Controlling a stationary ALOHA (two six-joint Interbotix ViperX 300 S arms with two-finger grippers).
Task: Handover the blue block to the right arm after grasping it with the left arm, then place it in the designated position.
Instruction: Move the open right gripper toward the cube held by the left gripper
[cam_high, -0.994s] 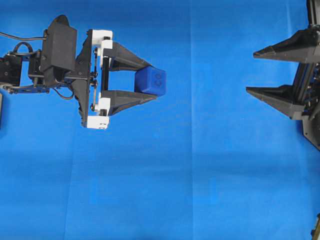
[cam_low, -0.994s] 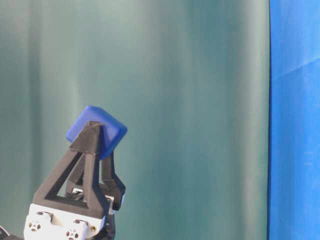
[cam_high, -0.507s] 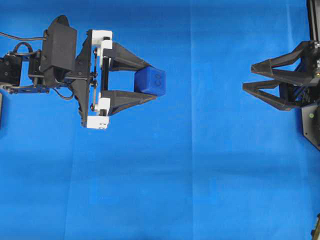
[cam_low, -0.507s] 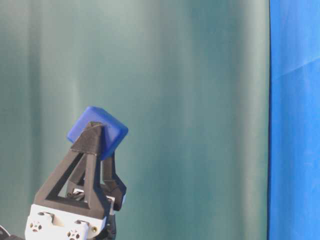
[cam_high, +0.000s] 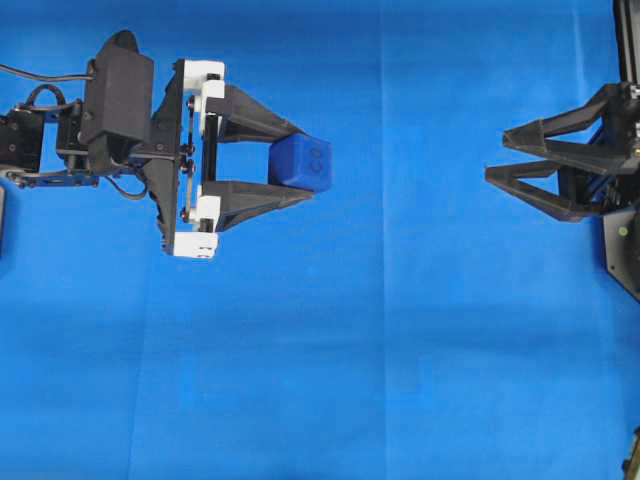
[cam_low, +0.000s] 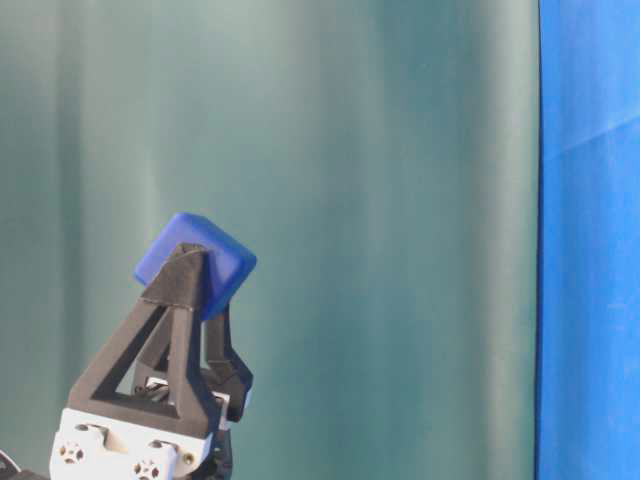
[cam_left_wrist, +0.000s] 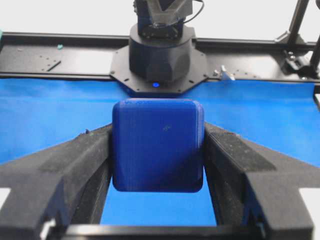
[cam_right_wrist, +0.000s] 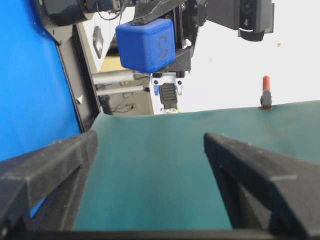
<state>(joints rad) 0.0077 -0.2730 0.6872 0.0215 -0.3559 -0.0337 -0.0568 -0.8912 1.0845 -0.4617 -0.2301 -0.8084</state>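
Blue block sits where it did a second ago, clamped between the tips of the left gripper, whose white-bracketed fingers press its two opposite sides; I see it raised clear of the blue cloth. What has changed is on my right: the right gripper has rolled, so its two black fingers now lie closer together in the overhead view, and they remain spread wide with nothing between them. It is well apart from the block, tips pointing toward it.
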